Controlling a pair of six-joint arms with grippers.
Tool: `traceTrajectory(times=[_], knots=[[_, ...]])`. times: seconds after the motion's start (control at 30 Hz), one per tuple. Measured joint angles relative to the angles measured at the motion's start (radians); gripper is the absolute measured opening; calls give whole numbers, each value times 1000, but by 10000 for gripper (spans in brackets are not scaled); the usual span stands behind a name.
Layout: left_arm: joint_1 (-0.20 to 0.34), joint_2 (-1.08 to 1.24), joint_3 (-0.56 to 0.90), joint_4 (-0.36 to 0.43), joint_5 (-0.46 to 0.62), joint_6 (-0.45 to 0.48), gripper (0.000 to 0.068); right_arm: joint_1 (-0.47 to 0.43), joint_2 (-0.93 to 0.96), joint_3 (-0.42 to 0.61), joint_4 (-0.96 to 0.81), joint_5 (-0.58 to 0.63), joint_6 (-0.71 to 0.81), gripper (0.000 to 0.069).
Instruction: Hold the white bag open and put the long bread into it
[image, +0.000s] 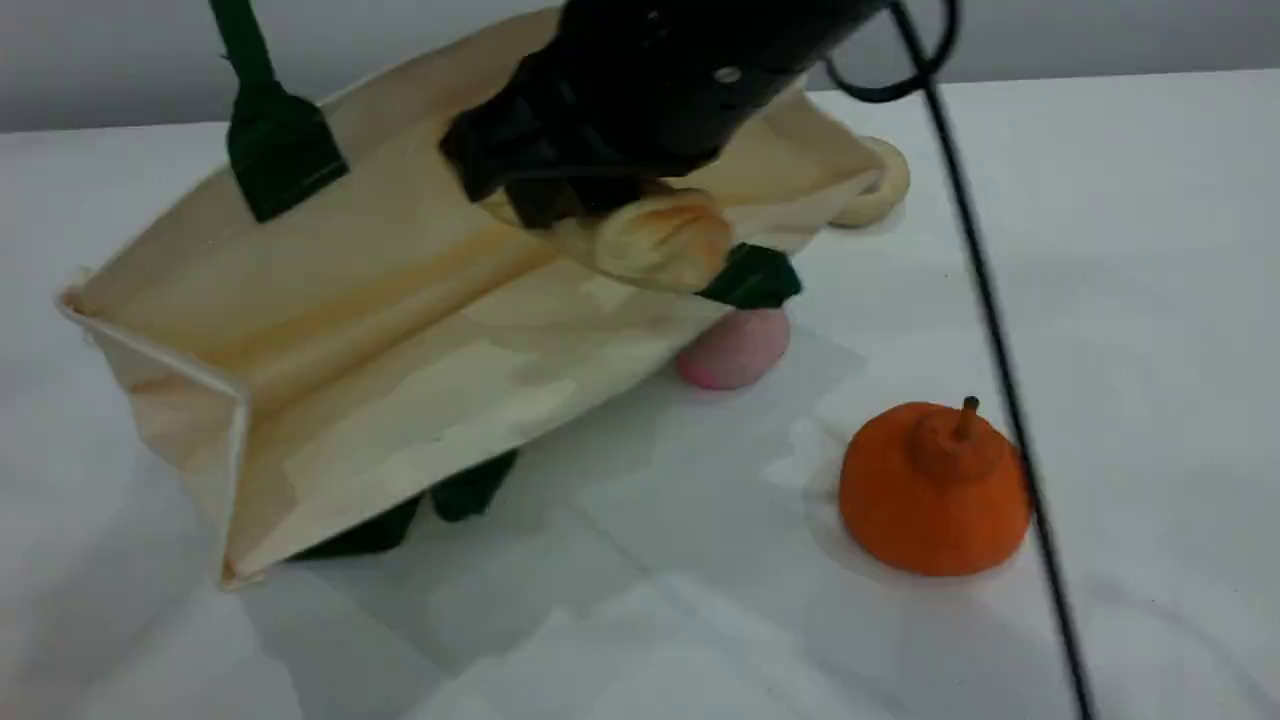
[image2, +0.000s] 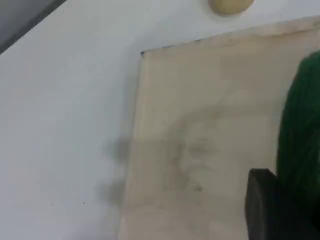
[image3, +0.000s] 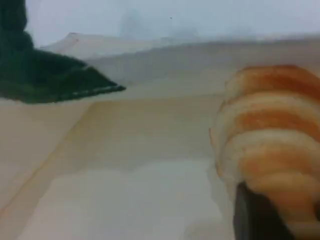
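- Scene view: the long bread (image: 660, 238) sits at upper centre of the frame, over the open mouth of the white bag (image: 400, 330), its ridged end pointing lower right.
- The right tool (image: 590, 215) is closed on the bread from above; its black body covers the loaf's far end.
- Right wrist view: the bread (image3: 270, 145) fills the right side, gripped at the bottom edge by a dark fingertip (image3: 255, 220), with the bag's cream inside (image3: 130, 165) spread behind it.
- The bag takes up the left and middle of the scene view, its mouth open toward the viewer, one green handle (image: 270, 130) rising at upper left to the top edge.
- A second green patch (image: 752, 277) lies on the bag's rim just below the bread.
- Left wrist view: the left tool (image2: 272, 210) at lower right is closed; a blurred green strap (image2: 300, 145) lies right beside it, and I cannot tell for certain that it is gripped.
- A pink oval piece (image: 735, 347) lies on the bench (image: 1120, 300) touching the bag's lower edge.
- An orange pumpkin (image: 933, 488) stands at lower right, well apart from the bag.
- A beige bun (image: 885, 190) peeks out behind the bag's upper right corner.
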Motion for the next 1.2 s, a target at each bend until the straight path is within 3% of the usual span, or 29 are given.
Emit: traceTrajectory(times=[0.17, 0.4, 0.77, 1.2], knots=[[0, 0, 0, 0, 1, 0, 85, 0, 94, -77, 0, -6, -22, 136], [0, 0, 0, -9, 3, 0, 85, 0, 119, -77, 0, 64, -22, 134], [0, -4, -61, -132, 0, 23, 85, 1, 119, -77, 6, -75, -22, 131], [0, -4, -61, -186, 0, 51, 85, 1, 126, -77, 6, -242, -21, 125]])
